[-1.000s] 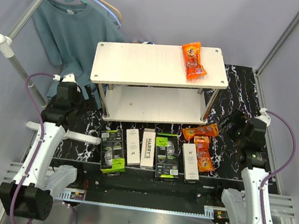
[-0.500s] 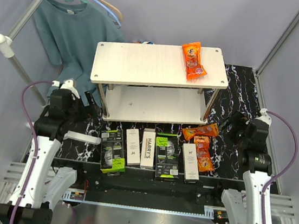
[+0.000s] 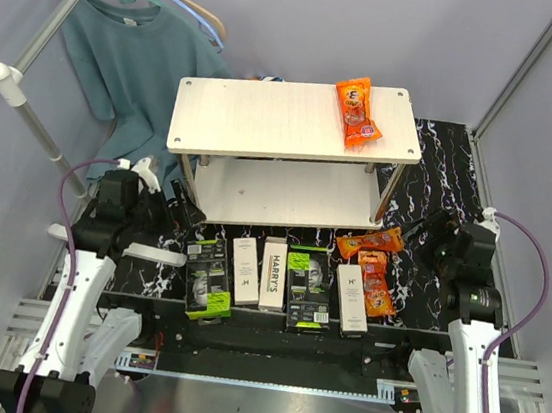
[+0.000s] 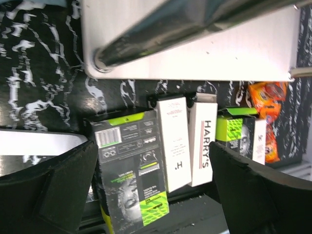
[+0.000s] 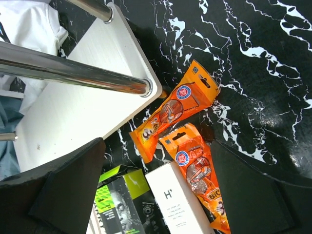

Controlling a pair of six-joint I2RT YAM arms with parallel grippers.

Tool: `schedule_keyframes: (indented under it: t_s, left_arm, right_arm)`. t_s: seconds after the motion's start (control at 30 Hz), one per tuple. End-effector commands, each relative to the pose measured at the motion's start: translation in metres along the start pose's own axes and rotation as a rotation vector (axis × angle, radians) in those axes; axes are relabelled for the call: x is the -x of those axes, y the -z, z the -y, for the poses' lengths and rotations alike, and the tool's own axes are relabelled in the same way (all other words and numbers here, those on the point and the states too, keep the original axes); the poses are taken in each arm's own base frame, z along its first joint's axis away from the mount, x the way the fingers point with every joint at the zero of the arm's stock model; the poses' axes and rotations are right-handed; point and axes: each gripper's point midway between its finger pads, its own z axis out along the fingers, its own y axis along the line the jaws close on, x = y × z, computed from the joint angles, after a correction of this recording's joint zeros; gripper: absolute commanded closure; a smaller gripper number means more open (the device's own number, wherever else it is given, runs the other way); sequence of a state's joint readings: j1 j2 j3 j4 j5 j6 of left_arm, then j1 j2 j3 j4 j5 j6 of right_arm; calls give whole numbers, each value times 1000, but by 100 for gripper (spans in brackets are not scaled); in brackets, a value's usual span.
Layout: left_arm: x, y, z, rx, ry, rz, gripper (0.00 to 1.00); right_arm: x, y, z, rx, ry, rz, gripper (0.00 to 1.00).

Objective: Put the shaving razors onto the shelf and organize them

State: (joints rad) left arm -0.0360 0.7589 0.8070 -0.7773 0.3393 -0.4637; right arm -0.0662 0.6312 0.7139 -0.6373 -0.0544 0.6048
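**Counter** (image 3: 443, 157): black with white marble veining; it carries everything below.

**Shelf** (image 3: 266, 120): low two-tier rack with pale wood-grain boards on thin metal legs, standing at the middle of the counter. No razor box is on either board.

**Teal T-shirt** (image 3: 133, 58): on a hanger from a rail, behind the shelf's left end.

**My left tool** (image 4: 153, 151): jaws spread wide, nothing between them. It hangs by the shelf's near left leg, above the left end of the row of boxes.

**My right tool** (image 5: 157, 146): jaws spread wide, holding nothing. It hangs off the shelf's near right corner, above the packets on the counter.

**Shaving razors**: five boxes in one row on the counter, just in front of the shelf's lower board. From left to right:
- left black box (image 3: 209, 279), lime-green label and a face
- slim white H box (image 3: 245, 271), just beside it
- slim white HARRY'S box (image 3: 274, 274), side by side with the H box
- right black box (image 3: 308, 288), same green label
- right white H box (image 3: 349, 298), at the end of the row

**Orange razor packets**:
- top packet (image 3: 357, 112), on the upper board near its right end
- slanted packet (image 3: 370, 242), on the counter by the shelf's near right leg
- lower packet (image 3: 377, 284), just beside the right white H box
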Motion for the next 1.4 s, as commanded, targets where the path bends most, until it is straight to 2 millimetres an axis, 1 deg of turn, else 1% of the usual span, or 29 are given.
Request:
schedule_keyframes:
  t_s: [0.0, 0.1, 0.17, 0.27, 0.3, 0.37, 0.4, 0.47, 0.57, 0.63, 0.67, 0.7, 0.87, 0.9, 0.97, 1.03, 1.07, 1.13, 1.2, 1.23, 1.27, 1.33, 1.37]
  left_arm:
    - [-4, 0, 29, -143, -16, -22, 1]
    - [-17, -2, 40, -176, -32, -57, 1]
    - [-21, -4, 43, -170, -44, -59, 1]
    - [-36, -9, 54, -179, -61, -93, 1]
    - [-44, -10, 62, -190, -71, -111, 1]
    - [-51, -14, 70, -202, -81, -129, 1]
    - [-61, -15, 76, -205, -90, -150, 1]
    - [-68, -20, 83, -217, -94, -169, 1]
    - [-88, -27, 97, -228, -119, -223, 1]
    - [-95, -31, 104, -227, -134, -251, 1]
    - [-103, -31, 109, -234, -150, -269, 1]
    - [-106, -34, 115, -234, -160, -281, 1]
    - [-127, -35, 140, -251, -233, -347, 1]
    - [-130, -37, 145, -248, -240, -360, 1]
    - [-134, -36, 154, -259, -257, -369, 1]
    - [-138, -37, 156, -256, -265, -379, 1]
    - [-138, -37, 159, -262, -270, -381, 1]
    - [-138, -36, 159, -264, -276, -382, 1]
    - [-137, -36, 159, -261, -282, -375, 1]
    - [-136, -36, 158, -259, -284, -372, 1]
    - [-136, -36, 155, -248, -285, -370, 1]
    - [-137, -36, 154, -247, -285, -372, 1]
    - [-139, -35, 153, -244, -287, -378, 1]
  right_arm:
    - [1, 6, -3, 2, -66, 8, 1]
    - [-3, 9, -4, 1, -103, -10, 0]
    - [-9, 8, -5, 9, -105, -35, 0]
    - [-17, 5, -5, 22, -109, -75, 0]
    - [-20, 4, -6, 27, -111, -87, 0]
    - [-26, 2, -9, 54, -115, -112, 0]
    - [-29, 1, -9, 59, -117, -122, 0]
    - [-35, 0, -11, 80, -120, -145, 0]
    - [-46, -2, -12, 104, -134, -185, 0]
    - [-52, -5, -10, 98, -166, -206, 0]
    - [-54, -6, -8, 86, -177, -211, 0]
    - [-59, -7, -3, 67, -189, -225, 0]
    - [-71, -16, 19, -56, -227, -263, 0]
    - [-74, -17, 23, -80, -231, -274, 0]
    - [-79, -21, 30, -120, -238, -292, 0]
    - [-81, -24, 36, -150, -237, -299, 0]
    - [-82, -26, 38, -161, -236, -299, 2]
    - [-84, -30, 44, -189, -228, -299, 4]
    - [-85, -36, 46, -189, -226, -297, 7]
    - [-89, -40, 47, -190, -227, -317, 8]
    - [-89, -45, 46, -182, -226, -317, 9]
    - [-98, -53, 53, -201, -219, -351, 12]
    - [-98, -58, 53, -198, -211, -346, 12]
